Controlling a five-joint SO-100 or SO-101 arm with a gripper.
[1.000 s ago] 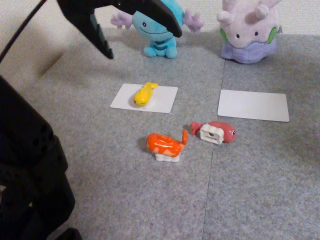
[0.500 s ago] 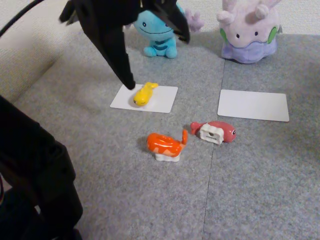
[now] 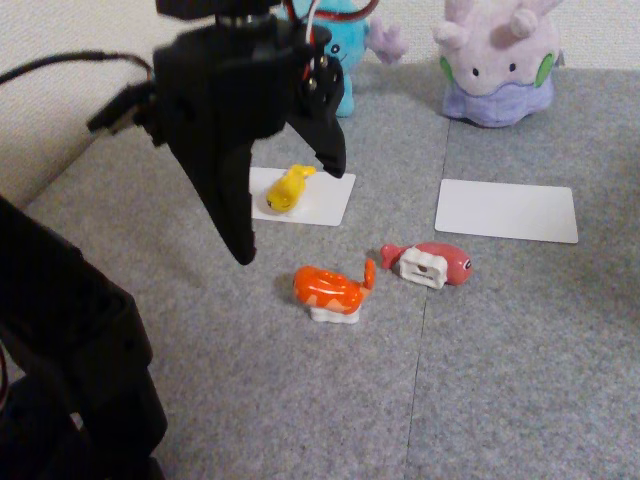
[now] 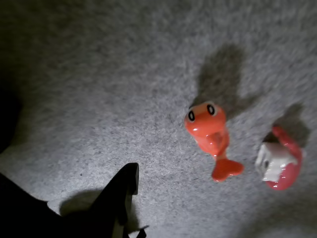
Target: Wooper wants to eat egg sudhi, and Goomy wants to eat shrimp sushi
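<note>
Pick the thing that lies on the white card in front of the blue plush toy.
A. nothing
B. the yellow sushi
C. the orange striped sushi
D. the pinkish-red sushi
B: in the fixed view the yellow sushi rests on the white card below the blue plush toy, while the orange sushi and the pinkish-red sushi lie on the grey carpet.

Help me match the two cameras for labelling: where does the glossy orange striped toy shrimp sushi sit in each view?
Fixed view: the glossy orange striped shrimp sushi lies centre, below the white card holding the yellow piece.
Wrist view: right of centre, tail pointing down.
Shared landmark: the pinkish-red toy sushi with a white band lies just to its right in both.
</note>
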